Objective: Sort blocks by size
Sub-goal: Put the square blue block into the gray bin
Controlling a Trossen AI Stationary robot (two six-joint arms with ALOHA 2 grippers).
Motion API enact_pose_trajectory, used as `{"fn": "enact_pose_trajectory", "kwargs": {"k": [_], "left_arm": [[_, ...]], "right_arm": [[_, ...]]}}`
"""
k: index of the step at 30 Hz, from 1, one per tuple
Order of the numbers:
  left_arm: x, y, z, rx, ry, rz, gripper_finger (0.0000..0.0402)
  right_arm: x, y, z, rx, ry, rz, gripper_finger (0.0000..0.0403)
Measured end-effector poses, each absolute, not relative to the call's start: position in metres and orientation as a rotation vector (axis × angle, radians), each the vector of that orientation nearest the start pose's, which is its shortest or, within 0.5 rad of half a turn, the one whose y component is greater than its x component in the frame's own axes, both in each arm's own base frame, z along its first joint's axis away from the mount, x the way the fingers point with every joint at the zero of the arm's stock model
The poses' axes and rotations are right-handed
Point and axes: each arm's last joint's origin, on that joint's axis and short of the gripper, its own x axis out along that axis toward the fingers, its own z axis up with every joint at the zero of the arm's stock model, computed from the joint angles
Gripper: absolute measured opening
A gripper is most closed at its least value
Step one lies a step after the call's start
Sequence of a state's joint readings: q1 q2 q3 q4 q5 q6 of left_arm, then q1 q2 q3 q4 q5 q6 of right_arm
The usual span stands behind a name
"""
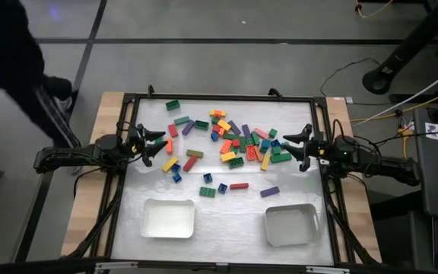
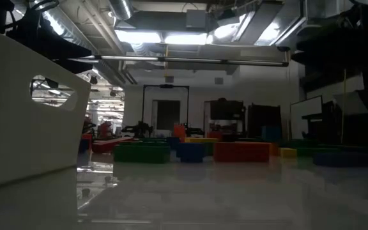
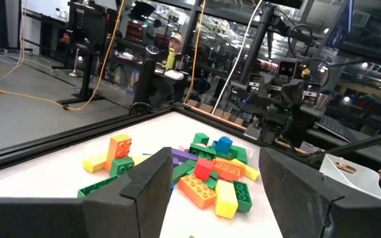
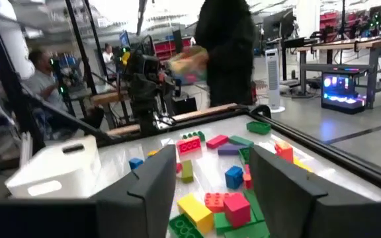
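Many small studded blocks [image 1: 230, 141] in red, yellow, green, blue, purple and orange lie scattered flat on the white table top, thickest right of centre; they also show in the left wrist view [image 3: 210, 175], the right wrist view [image 4: 217, 198] and the low view [image 2: 190, 150]. My left gripper [image 1: 155, 144] is open and empty at the table's left edge, just left of the blocks. My right gripper [image 1: 295, 144] is open and empty at the right edge, just right of the pile.
Two pale rectangular trays stand near the front edge, one at the left [image 1: 169, 218] and one at the right [image 1: 290, 225]. A dark frame [image 1: 226, 99] borders the table. A person in dark clothes [image 1: 10, 61] stands beyond the far left corner.
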State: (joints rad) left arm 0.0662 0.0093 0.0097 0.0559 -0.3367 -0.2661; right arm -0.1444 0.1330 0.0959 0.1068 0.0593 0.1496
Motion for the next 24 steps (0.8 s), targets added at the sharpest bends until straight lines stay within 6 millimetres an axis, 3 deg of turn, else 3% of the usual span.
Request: {"fn": "enact_pose_trajectory", "kwargs": {"k": [6,11,24], "left_arm": [[0.095,0.016,0.171,-0.266,-0.109,0.393,0.0212],[0.095,0.016,0.171,-0.267,-0.109,0.393,0.0212],[0.095,0.016,0.171,-0.266,-0.109,0.393,0.0212]], "right_arm": [[0.116,-0.019,0.186,0.075,0.036,-0.220,0.0226],[0.128,-0.022,0.178,0.018,0.169,-0.252,0.0229],[0.174,-0.035,0.193,-0.053,0.535,-0.296,0.0227]]}}
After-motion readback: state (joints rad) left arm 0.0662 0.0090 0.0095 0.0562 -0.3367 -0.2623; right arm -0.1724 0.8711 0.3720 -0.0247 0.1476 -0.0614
